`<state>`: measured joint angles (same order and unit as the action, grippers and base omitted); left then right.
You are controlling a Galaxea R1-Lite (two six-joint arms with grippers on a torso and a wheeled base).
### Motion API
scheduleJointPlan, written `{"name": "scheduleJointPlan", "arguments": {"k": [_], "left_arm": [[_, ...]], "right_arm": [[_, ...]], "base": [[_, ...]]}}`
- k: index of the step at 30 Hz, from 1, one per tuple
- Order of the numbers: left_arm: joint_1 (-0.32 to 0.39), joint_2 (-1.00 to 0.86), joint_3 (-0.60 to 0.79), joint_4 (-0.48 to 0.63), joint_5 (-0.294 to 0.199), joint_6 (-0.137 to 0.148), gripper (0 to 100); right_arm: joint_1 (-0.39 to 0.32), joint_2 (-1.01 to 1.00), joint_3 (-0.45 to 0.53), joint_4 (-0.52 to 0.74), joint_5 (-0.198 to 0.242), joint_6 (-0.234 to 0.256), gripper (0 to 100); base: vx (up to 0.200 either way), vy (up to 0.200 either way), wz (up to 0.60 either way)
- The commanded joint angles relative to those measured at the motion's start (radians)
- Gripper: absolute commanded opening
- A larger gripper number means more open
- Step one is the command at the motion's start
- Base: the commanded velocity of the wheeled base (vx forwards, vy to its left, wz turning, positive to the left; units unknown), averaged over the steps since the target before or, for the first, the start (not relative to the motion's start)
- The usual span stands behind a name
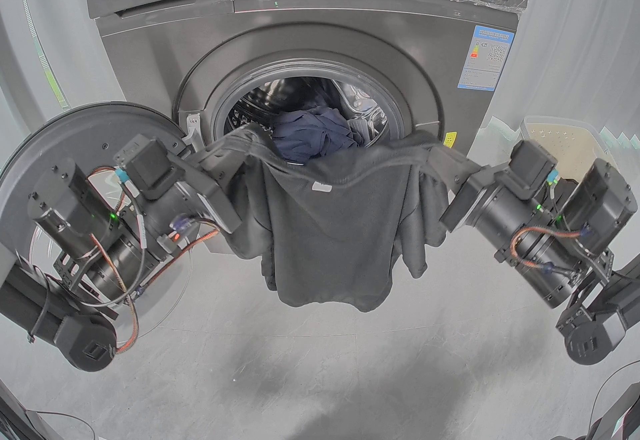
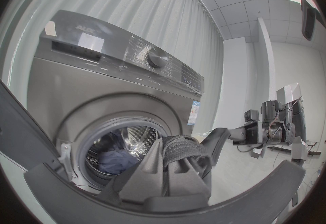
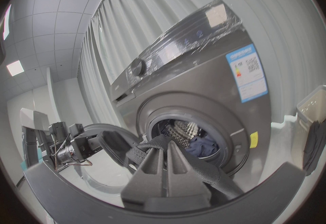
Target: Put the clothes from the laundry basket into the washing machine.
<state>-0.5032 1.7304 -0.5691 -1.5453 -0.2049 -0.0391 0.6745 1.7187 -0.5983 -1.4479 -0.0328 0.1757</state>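
Note:
A dark grey T-shirt [image 1: 333,228] hangs spread out in front of the washing machine [image 1: 307,28] drum opening, held by its shoulders. My left gripper [image 1: 223,158] is shut on its left shoulder and my right gripper [image 1: 443,164] is shut on its right shoulder. The collar edge lies level with the drum's lower rim. A navy blue garment [image 1: 312,133] lies inside the drum. In the left wrist view the shirt fabric [image 2: 183,150] is pinched between the fingers, and in the right wrist view the shirt fabric [image 3: 152,148] is clamped likewise. The laundry basket [image 1: 567,141] stands at the right.
The washer door [image 1: 73,141] is swung open to the left, behind my left arm. A dark cloth [image 3: 314,146] hangs over the basket's rim. Pale floor [image 1: 333,361] spreads below the hanging shirt. White curtains hang behind the machine.

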Motion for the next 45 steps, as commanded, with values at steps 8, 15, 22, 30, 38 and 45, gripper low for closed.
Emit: {"name": "scheduleJointPlan", "arguments": {"k": [8, 15, 22, 30, 38, 45], "left_arm": [[-0.075, 0.063, -0.057, -0.002, 0.009, -0.004, 0], [-0.087, 0.041, -0.060, -0.002, 0.009, -0.002, 0], [-0.117, 0.003, -0.058, -0.002, 0.004, -0.002, 0], [-0.130, -0.014, -0.051, -0.002, 0.001, -0.008, 0], [-0.132, -0.014, -0.048, -0.002, -0.005, -0.011, 0], [-0.127, -0.028, -0.046, -0.002, -0.007, -0.015, 0]], "right_arm": [[0.106, 0.256, 0.006, -0.016, -0.001, 0.008, 0], [0.165, 0.351, 0.000, -0.016, -0.012, 0.022, 100], [0.145, 0.450, -0.046, -0.008, -0.027, 0.008, 100], [0.108, 0.550, -0.152, -0.006, -0.024, 0.004, 100], [0.020, 0.631, -0.342, 0.000, -0.021, 0.002, 100], [0.013, 0.694, -0.396, -0.014, -0.021, 0.004, 0]], "base": [[0.000, 0.000, 0.00], [0.000, 0.000, 0.00], [0.000, 0.000, 0.00], [0.000, 0.000, 0.00], [0.000, 0.000, 0.00], [0.000, 0.000, 0.00]]}}
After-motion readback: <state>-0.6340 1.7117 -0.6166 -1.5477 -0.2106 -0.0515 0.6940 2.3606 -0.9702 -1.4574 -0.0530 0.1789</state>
